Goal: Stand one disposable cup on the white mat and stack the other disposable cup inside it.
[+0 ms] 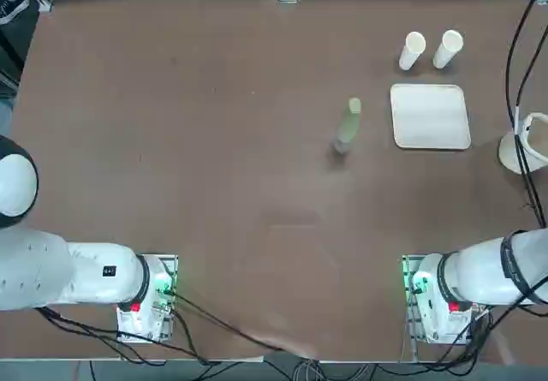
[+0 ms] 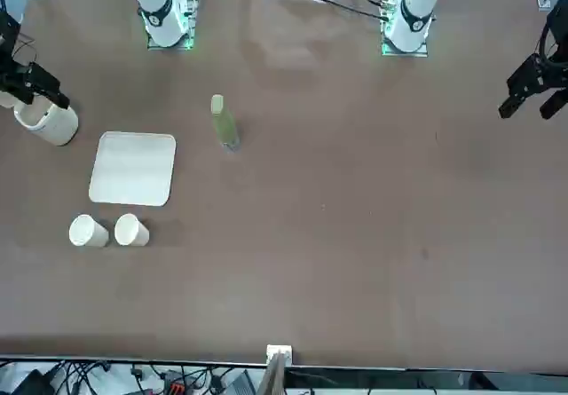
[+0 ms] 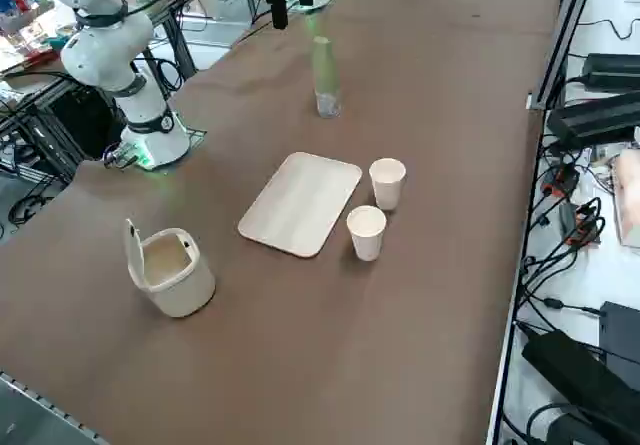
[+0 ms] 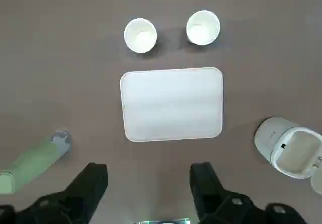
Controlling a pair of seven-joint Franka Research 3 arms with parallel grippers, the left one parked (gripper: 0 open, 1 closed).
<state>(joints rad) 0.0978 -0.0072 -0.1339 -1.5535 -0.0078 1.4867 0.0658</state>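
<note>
**Right gripper open and empty; both cups off the mat**

Surface: brown tabletop (image 1: 231,175), matte. White mat (image 1: 430,116) lies flat in its right half. Left cup (image 1: 413,50) and right cup (image 1: 449,49) stand upright just past the mat's far edge, mouths up, side by side but apart. Green bottle (image 3: 326,75) stands left of the mat; white container (image 3: 172,275) sits to its right, lid up, mat touching neither.

Room: metal framing (image 2: 277,373) along the far edge, then a white surface (image 3: 590,305) with cables (image 3: 560,235) and black boxes (image 3: 600,120).

Pose: my right gripper (image 4: 148,169) hangs high above the table, fingers pointing down, mat and both cups in my wrist view. Fingers spread wide, nothing between them, nothing touched. Front view catches it at the picture's left edge, overlapping the container from that angle.
</note>
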